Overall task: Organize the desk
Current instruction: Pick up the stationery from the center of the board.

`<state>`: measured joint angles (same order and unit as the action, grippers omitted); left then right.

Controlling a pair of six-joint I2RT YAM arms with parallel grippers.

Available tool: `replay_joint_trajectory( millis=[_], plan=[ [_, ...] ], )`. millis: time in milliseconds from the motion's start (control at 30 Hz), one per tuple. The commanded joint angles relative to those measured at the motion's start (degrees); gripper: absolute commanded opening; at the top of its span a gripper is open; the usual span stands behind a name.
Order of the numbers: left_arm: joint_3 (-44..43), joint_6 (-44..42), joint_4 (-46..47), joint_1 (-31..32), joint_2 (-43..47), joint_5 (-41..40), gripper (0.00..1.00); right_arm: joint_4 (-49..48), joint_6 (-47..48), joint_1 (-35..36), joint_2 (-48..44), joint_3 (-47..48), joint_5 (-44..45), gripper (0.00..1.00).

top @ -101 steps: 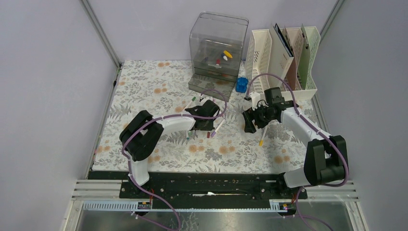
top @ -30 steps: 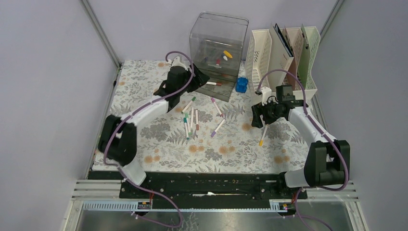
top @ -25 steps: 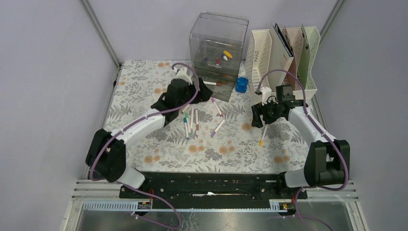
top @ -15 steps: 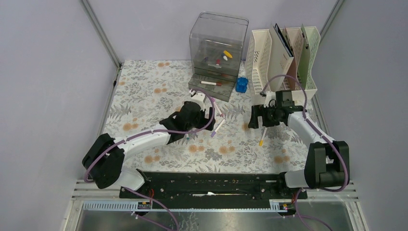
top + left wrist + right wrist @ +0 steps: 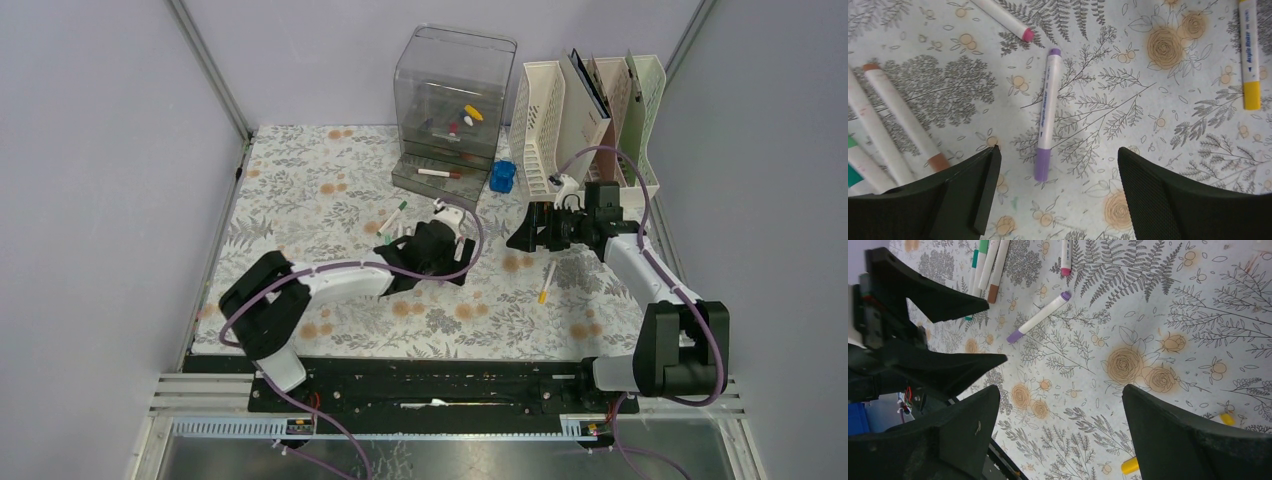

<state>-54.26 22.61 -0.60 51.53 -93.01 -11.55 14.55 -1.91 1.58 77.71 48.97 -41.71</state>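
Desk [image 5: 300, 190], printed with grey ferns and orange flowers, stretches beneath both arms. At centre-left, the left gripper [image 5: 1060, 155] hangs low, fingers [image 5: 963, 195] spread wide, a purple-capped marker [image 5: 1046, 105] lying between them and touching neither. To the right, the right gripper [image 5: 1058, 400] hovers with jaws wide apart, a yellow-capped marker [image 5: 546, 280] lying near it.
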Motion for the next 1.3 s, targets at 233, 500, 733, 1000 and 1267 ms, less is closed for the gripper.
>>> replay_joint_trajectory(
  millis=[233,500,733,1000,1267],
  plan=[
    [-13.4,-1.7,-9.8,2.7,-12.8,-8.0,0.59,-0.1,1.6,-0.8,-1.6,0.9,-1.4,1.00],
    [-16.5,-2.7,-10.8,2.7,-17.7,-6.6,0.47,-0.1,1.7,-0.8,-0.8,1.2,-2.4,1.00],
    [-17.2,-2.6,-11.5,2.7,-20.2,-4.0,0.23,-0.1,1.6,-0.8,-1.1,1.0,-3.0,1.00],
    [-15.8,-1.5,-11.6,2.7,-18.7,-4.4,0.00,-0.1,2.4,-0.8,-1.1,1.0,-4.7,1.00],
    [-8.6,4.6,-1.7,1.2,-7.7,2.9,0.00,0.2,5.2,-0.8,-1.6,0.6,-12.8,1.00]
  ],
)
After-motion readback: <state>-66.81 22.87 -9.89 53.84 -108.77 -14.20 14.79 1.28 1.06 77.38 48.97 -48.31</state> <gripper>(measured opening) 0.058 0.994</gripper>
